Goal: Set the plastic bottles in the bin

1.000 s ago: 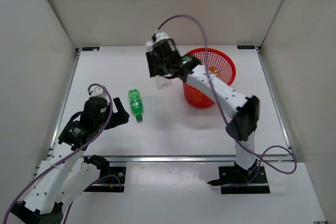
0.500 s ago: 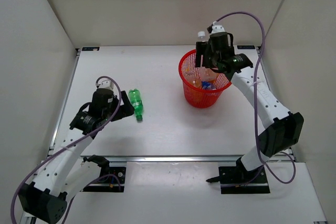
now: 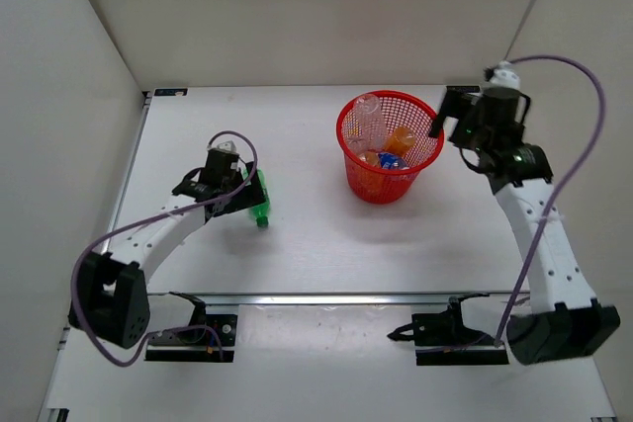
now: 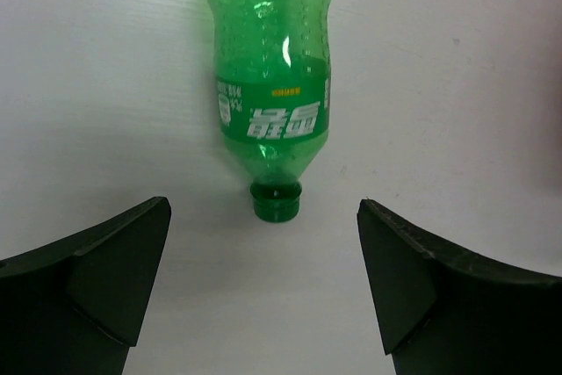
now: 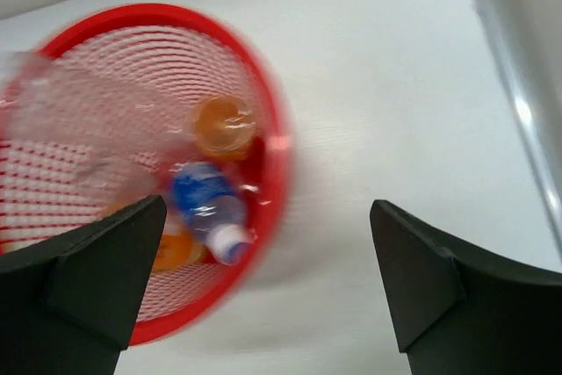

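Observation:
The green bottle (image 4: 272, 85) lies on the table with its cap toward my left gripper (image 4: 263, 236). That gripper is open, its fingers either side of and just short of the cap. From above, the left gripper (image 3: 240, 188) covers part of the green bottle (image 3: 261, 208). The red mesh bin (image 3: 376, 185) holds a clear bottle (image 3: 368, 116), an orange bottle (image 3: 401, 138) and a blue-labelled bottle (image 3: 392, 160). My right gripper (image 3: 441, 119) is open and empty just right of the bin's rim. Its wrist view, blurred, shows the bin (image 5: 279, 155), orange bottle (image 5: 224, 125) and blue-labelled bottle (image 5: 206, 204).
White walls enclose the table on three sides. A metal rail (image 3: 346, 296) runs along the near edge by the arm bases. The right wall's foot (image 5: 518, 94) passes close to the right gripper.
The right gripper carried a clear bottle from left of the bin to over it, opened, dropped it in, and moved off right. The left gripper moved forward to the green bottle.

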